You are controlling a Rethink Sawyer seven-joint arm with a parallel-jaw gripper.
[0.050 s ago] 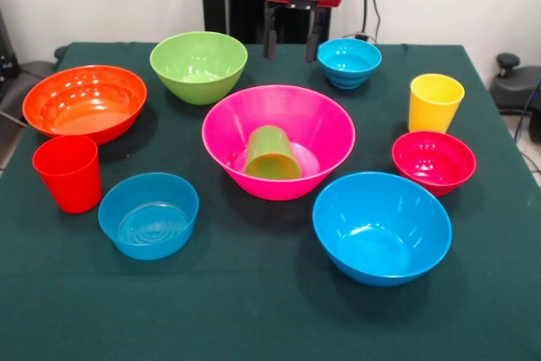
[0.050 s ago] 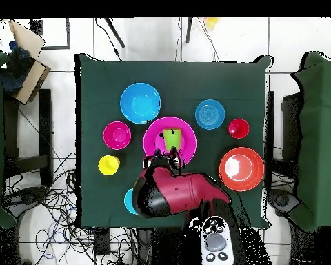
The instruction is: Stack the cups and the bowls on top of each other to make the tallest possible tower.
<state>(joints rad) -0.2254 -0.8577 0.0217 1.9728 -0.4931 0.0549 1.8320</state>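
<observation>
Shiny plastic things sit on a dark green cloth on the bench (image 1: 254,319). Nearest is the big round blue bowl (image 1: 382,226). Beside it sit a see-through small blue bowl (image 1: 149,214) and a smooth red cup (image 1: 68,172). In the middle, the biggest pink bowl (image 1: 279,139) holds a green cup (image 1: 271,154) lying tipped on its side. Further back are a magenta-red bowl (image 1: 434,161), yellow cup (image 1: 435,101), ribbed orange bowl (image 1: 84,102), lime green bowl (image 1: 199,65) and cyan bowl (image 1: 349,62). The gripper (image 1: 292,43) hangs open and empty at the back.
</observation>
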